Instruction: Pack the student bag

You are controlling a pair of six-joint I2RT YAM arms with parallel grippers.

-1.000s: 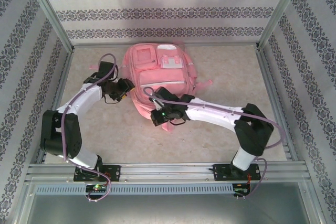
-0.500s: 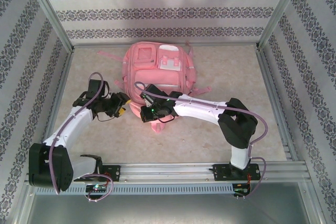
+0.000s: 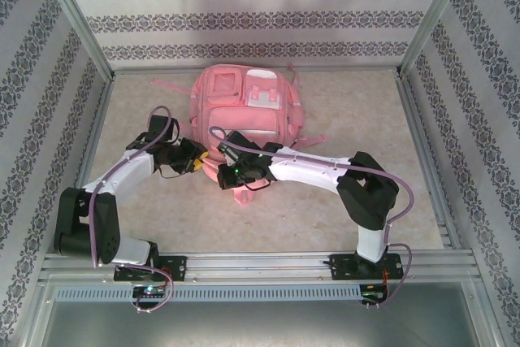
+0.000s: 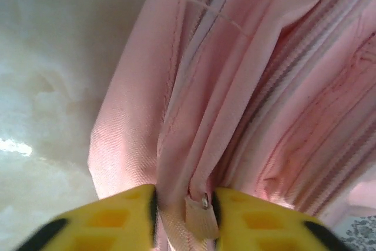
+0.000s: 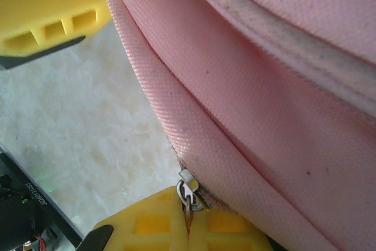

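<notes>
From above, the right arm (image 3: 313, 172) covers the near end of the student bag (image 3: 248, 107). At the left wrist, the bottom edge crops the left gripper's (image 4: 185, 218) blurred yellow fingers (image 4: 117, 218). At the right wrist, the zip pull (image 5: 187, 192) disappears between the right gripper's (image 5: 189, 230) pads (image 5: 153, 227), themselves cropped.

No brand, label or number reads clearly; one line of white print on a black circuit board (image 5: 26, 201), right wrist view, is too blurred.

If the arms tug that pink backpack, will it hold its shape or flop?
Probably floppy: the backpack bunches into folds where the left gripper pinches it. It would likely slide, not tip, lying flat on the smooth table.
</notes>
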